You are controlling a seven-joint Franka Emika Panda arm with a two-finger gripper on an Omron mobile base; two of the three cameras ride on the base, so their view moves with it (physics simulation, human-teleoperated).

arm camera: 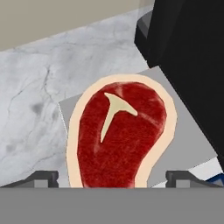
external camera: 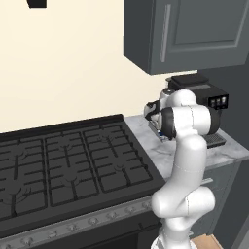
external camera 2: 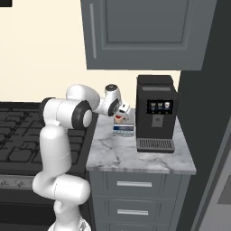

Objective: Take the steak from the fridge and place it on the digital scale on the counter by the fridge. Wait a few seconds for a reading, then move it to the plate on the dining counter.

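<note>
The steak [arm camera: 120, 135], a red slab with a pale rim and white marbling, lies on the silver-grey digital scale [arm camera: 183, 127], overhanging its left edge. My gripper [arm camera: 112, 177] hovers straight over it, open, one fingertip on each side of the meat with a small gap to its rim. From the right base view the gripper [external camera 2: 121, 111] points down at the steak [external camera 2: 118, 118] above the scale [external camera 2: 123, 130] with its blue display. In the left base view the arm hides most of the scale [external camera: 163, 136]. The plate and the dining counter are out of view.
A black coffee machine [external camera 2: 155, 113] stands close to the right of the scale on the narrow marble counter [external camera 2: 135, 158] over drawers. A black gas stove [external camera: 68, 165] lies to the left. Grey wall cabinets [external camera 2: 144, 31] hang overhead. A tall dark panel [external camera 2: 212, 99] bounds the right side.
</note>
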